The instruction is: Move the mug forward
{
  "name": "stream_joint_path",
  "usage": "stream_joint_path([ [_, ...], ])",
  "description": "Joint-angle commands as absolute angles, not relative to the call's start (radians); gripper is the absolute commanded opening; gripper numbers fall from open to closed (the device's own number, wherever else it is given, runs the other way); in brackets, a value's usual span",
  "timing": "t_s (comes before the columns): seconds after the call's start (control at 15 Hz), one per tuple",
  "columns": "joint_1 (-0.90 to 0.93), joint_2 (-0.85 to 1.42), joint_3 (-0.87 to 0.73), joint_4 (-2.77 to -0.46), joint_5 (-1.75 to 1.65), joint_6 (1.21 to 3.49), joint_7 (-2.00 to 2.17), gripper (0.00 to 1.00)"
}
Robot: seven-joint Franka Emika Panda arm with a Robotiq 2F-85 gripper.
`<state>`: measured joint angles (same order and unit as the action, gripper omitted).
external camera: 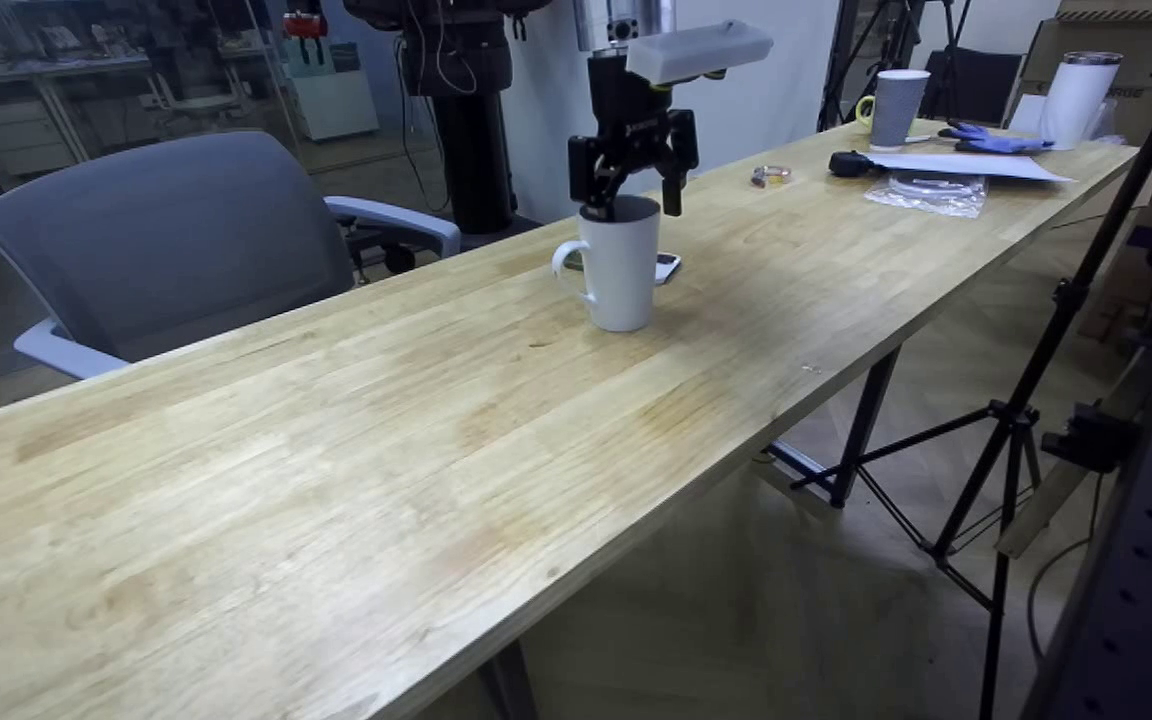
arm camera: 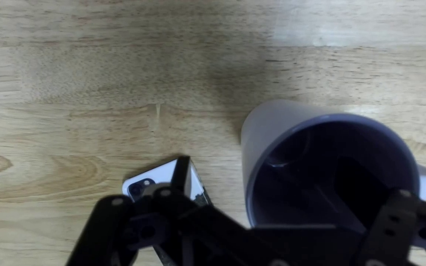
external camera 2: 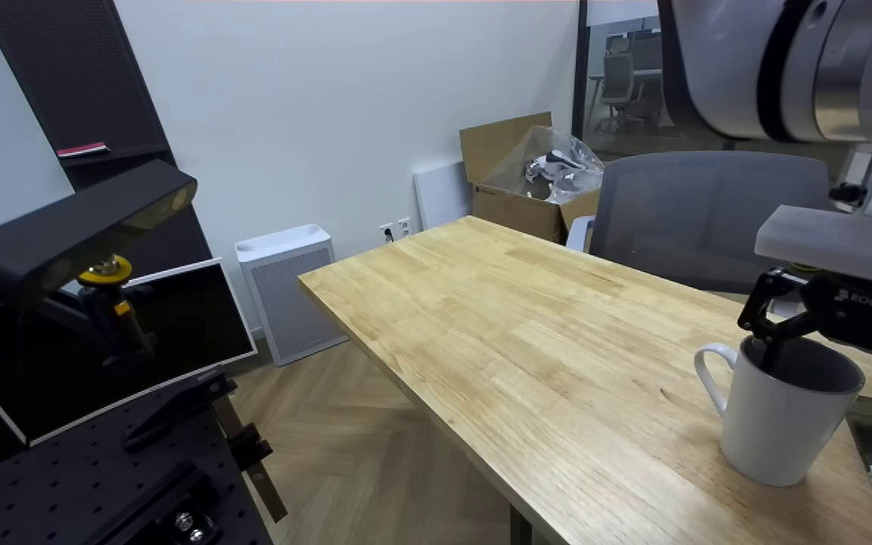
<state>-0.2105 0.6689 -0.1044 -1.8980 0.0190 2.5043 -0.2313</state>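
The white mug stands upright on the wooden table, and its loop handle points left in both exterior views. It also shows in an exterior view and at the right of the wrist view, with its dark inside visible. My gripper is open above the mug, also in an exterior view. One finger reaches down inside the mug near the handle side. The other finger is outside the mug, on the side away from the handle, with a gap in the wrist view. The lower inside of the mug is dark.
A phone lies on the table beside the mug, under the outer finger. A tape roll, papers, a grey cup and a white tumbler are farther along the table. An office chair stands at its edge.
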Motion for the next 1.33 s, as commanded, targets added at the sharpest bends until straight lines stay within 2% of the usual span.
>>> stream_joint_path([
  [0.0, -0.219, 0.688, -0.097, -1.869, 0.017, 2.507, -0.2, 1.0],
  [0.2, -0.219, 0.696, -0.098, -1.861, 0.016, 2.509, -0.199, 0.97],
  [0.27, -0.22, 0.697, -0.097, -1.86, 0.016, 2.509, -0.2, 0.75],
  [0.4, -0.22, 0.7, -0.098, -1.856, 0.015, 2.508, -0.199, 0.71],
  [1.07, -0.241, 0.709, -0.11, -1.801, 0.032, 2.469, -0.163, 0.02],
  [1.27, -0.252, 0.722, -0.124, -1.767, 0.038, 2.453, -0.138, 0.0],
])
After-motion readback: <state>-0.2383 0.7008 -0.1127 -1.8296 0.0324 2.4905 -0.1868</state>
